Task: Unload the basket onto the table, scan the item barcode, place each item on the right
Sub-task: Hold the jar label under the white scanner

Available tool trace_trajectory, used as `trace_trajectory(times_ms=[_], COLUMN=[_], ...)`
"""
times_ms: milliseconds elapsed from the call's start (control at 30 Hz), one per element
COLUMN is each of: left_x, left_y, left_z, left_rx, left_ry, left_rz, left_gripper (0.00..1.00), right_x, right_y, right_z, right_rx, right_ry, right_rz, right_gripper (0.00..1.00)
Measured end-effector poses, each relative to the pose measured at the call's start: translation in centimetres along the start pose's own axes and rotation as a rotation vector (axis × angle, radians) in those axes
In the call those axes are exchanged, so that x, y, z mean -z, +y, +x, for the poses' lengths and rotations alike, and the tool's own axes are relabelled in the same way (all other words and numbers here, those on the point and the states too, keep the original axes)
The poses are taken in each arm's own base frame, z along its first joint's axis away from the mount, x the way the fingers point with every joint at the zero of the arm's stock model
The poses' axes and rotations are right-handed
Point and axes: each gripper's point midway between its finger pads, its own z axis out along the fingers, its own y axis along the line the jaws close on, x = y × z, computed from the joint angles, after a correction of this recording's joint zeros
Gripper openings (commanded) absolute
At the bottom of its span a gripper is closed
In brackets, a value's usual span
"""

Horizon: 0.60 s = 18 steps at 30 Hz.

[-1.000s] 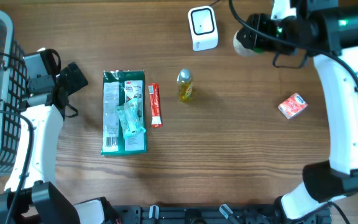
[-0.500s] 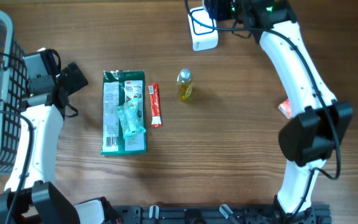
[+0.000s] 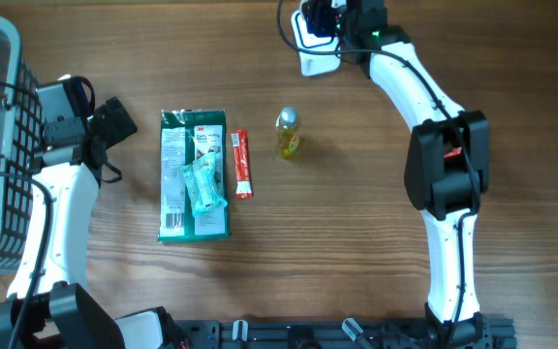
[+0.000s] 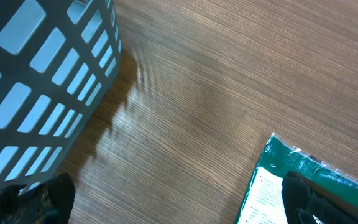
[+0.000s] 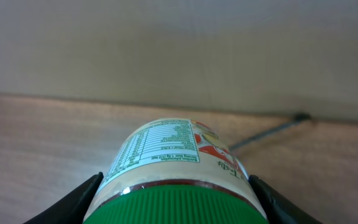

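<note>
One jar [image 5: 166, 149] (green-lidded), seemingly clamped by the right gripper [image 5: 176, 185], near one scanner [image 3: 318, 64].

jar label [image 5: 166, 148]: white panel w/ nutrition-style table, green rows too small to read; red/yellow graphic w/ dark green lettering next to it, cut off, illegible
green pack [image 3: 194, 174]: white back panel, fine print, small red logo near top, none legible from overhead; left wrist view catches panel corner, txt blurred
red sachet [image 3: 242, 165]: white lettering along its length, can't make out
readable words/nos.: none
</note>
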Motion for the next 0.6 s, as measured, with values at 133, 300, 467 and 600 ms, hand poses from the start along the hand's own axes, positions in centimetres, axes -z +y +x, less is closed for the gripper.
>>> trace_trajectory(times_ms=[133, 300, 467, 600], left_x=[0.0, 0.0, 0.0, 0.0], left_y=[0.0, 0.0, 0.0, 0.0], left_z=[0.0, 0.0, 0.0, 0.0], left_rx=[0.000, 0.000, 0.000, 0.000], left_ry=[0.000, 0.000, 0.000, 0.000], left_rz=[0.000, 0.000, 0.000, 0.000], left_gripper=[1.00, 1.00, 1.00, 1.00], right_x=[0.0, 0.0, -0.3, -1.3], right_y=[0.3, 0.1, 0.0, -0.5], right_z=[-1.5, -1.6, -1.1, 0.3], right_rx=[0.000, -0.004, -0.017, -0.057], right_ry=[-0.062, -0.068, -0.059, -0.035], right_rz=[-0.015, -0.004, -0.003, 0.003], right_gripper=[0.04, 0.04, 0.04, 0.04])
